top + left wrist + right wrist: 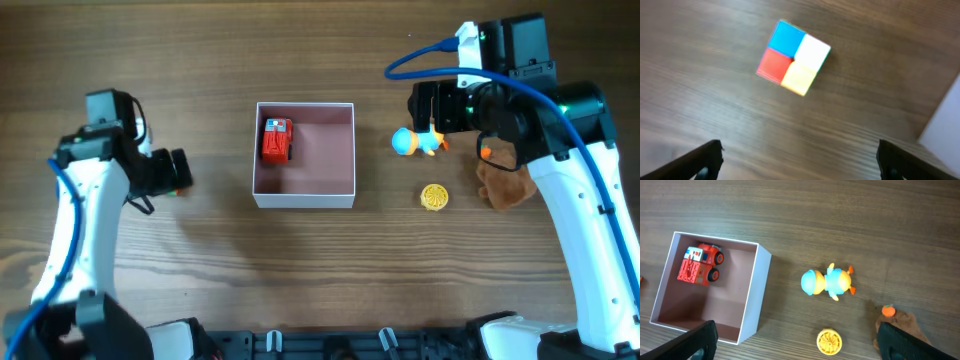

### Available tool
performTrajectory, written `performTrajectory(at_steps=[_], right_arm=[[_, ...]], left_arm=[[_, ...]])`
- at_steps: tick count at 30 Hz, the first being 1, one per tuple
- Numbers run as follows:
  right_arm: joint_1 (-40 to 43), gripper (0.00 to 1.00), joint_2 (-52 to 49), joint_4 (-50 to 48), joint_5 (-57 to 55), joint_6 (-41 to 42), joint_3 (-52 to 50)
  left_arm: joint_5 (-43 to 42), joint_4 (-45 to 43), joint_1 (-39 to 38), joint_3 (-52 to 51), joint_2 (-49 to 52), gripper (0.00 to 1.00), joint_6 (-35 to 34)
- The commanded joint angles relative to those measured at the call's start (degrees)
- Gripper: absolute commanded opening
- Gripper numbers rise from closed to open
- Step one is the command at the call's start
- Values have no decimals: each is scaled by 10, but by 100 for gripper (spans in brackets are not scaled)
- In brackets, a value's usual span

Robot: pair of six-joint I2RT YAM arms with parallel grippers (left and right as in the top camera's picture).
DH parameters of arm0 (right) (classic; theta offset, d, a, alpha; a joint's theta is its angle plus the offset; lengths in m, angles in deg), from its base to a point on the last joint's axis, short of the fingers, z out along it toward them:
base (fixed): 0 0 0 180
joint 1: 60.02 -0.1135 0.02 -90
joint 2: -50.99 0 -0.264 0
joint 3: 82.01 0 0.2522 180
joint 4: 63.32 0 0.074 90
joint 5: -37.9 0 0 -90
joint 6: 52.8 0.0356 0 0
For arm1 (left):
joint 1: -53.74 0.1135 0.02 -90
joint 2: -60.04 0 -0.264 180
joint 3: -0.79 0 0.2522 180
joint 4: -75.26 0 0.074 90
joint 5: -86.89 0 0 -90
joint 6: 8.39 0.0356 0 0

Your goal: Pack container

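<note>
The container (305,201), a shallow white box with a dusty-pink inside, stands mid-table and holds a red toy truck (276,140). It also shows in the right wrist view (754,302) with the truck (700,264). My left gripper (174,172) is open and empty at the left. Its view shows its open jaws (800,161) above bare wood, short of a four-coloured cube (793,57). My right gripper (441,108) is open and empty above the toys to the right of the box, jaws (797,342) wide apart.
A blue and yellow duck toy (415,142) (827,282), a yellow ridged disc (434,197) (829,342) and a brown plush with an orange bit (505,180) (905,325) lie to the right of the box. A white wall (944,125) shows at the left wrist view's right edge.
</note>
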Motion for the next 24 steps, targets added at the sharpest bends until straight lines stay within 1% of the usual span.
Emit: performTrajectory(at_steps=[1, 3, 8, 11, 13, 15, 17, 22, 24], right_arm=[[1, 100, -7, 2, -1, 5, -1], [1, 100, -7, 4, -1, -1, -1], [1, 100, -7, 12, -1, -4, -1], [1, 100, -7, 14, -1, -5, -1], [1, 100, -7, 15, -2, -5, -1], [1, 100, -7, 16, -1, -6, -1], [1, 100, -7, 17, -1, -6, -1], [1, 100, -7, 18, -1, -6, -1], [1, 100, -7, 19, -1, -6, -1]], left_arm=[[-15, -35, 3, -19, 61, 100, 159], [-13, -63, 3, -19, 98, 100, 190], [-12, -117, 8, -19, 181, 100, 190], [-12, -127, 8, -19, 209, 94, 189], [-12, -134, 8, -19, 209, 88, 189], [-12, -134, 8, -19, 209, 76, 188], [-12, -136, 8, -19, 209, 60, 187], [-13, -138, 8, -19, 209, 55, 185], [-13, -139, 8, -19, 209, 49, 185]])
